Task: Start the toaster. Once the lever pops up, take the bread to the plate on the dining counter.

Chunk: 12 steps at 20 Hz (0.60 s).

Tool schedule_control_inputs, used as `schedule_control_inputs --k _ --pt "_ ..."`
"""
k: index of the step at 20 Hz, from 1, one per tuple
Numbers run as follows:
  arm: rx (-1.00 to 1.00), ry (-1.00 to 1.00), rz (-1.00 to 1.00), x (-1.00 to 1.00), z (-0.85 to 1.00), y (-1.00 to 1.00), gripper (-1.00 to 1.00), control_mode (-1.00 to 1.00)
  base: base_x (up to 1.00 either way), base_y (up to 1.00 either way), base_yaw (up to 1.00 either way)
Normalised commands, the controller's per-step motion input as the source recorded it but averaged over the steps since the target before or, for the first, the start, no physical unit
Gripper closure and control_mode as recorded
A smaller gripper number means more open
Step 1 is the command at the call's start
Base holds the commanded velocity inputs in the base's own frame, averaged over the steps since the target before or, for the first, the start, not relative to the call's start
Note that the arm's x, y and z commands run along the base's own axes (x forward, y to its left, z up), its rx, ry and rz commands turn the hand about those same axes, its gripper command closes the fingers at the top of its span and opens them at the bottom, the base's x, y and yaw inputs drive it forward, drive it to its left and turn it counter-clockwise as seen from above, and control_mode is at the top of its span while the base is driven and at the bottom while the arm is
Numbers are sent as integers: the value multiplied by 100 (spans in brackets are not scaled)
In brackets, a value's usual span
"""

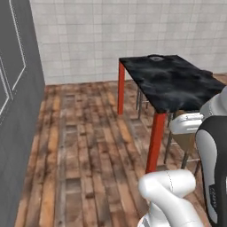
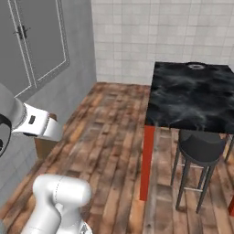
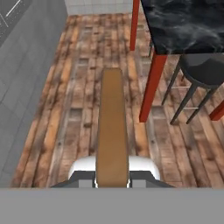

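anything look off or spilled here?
Nothing stands out. The bread sits straight in the shut gripper, carried above the wood floor. The plate lies flat at the far end of the dining counter; a stool stands upright beside it.

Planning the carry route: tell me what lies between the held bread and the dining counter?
Bare wooden floor, seen in the hand view, separates the bread from the dining counter.

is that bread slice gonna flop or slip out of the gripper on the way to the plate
The bread probably stays stiff: it juts straight out from the gripper without sagging. It looks thin and light. Held only at one end, it might pivot or crumble if jolted.
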Motion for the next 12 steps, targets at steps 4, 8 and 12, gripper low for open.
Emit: schedule_control_inputs --k 4,8,12 --pt "0 0 0 0 0 0 100 100 100 56 -23" --pt "0 0 0 0 0 0 100 100 100 51 -23" --pt "0 0 0 0 0 0 100 100 100 41 -22"
